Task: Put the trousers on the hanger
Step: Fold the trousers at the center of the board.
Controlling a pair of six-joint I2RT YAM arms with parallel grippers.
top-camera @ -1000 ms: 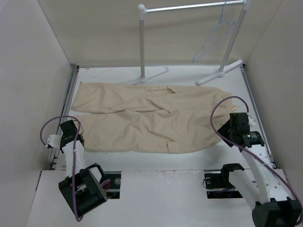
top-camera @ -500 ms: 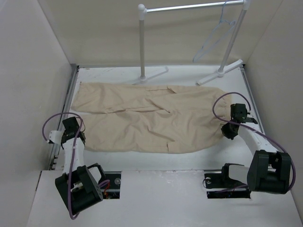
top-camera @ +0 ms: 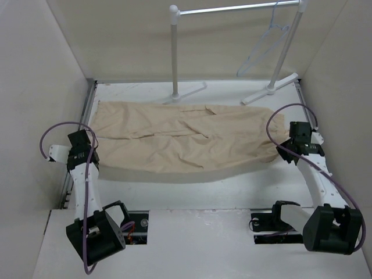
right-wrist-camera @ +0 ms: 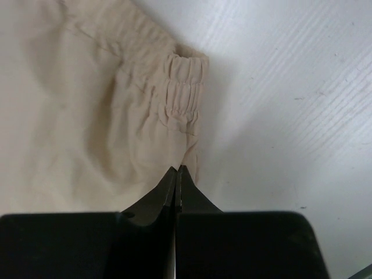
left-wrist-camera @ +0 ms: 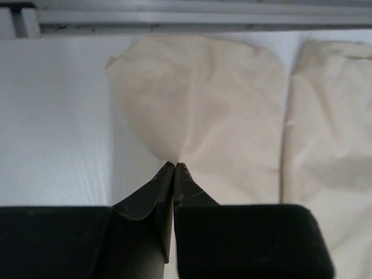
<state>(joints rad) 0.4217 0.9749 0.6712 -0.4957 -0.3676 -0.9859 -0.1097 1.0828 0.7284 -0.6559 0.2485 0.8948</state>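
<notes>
The beige trousers lie spread across the white table, legs pointing left and waist to the right. My left gripper is shut on the near leg's hem corner; in the left wrist view the tips pinch the edge of the cloth. My right gripper is shut on the near waist corner; in the right wrist view its tips bite the cloth just below the gathered waistband. The near edge is raised off the table. The pale hanger hangs from the rail at the back right.
A white tube rack stands behind the trousers, its feet on the table's far side. Beige walls close in left, right and behind. A metal rail runs along the table's left edge.
The right gripper has shut on the waist corner. Both grippers have drawn the trousers' near edge up and back towards the far leg.
</notes>
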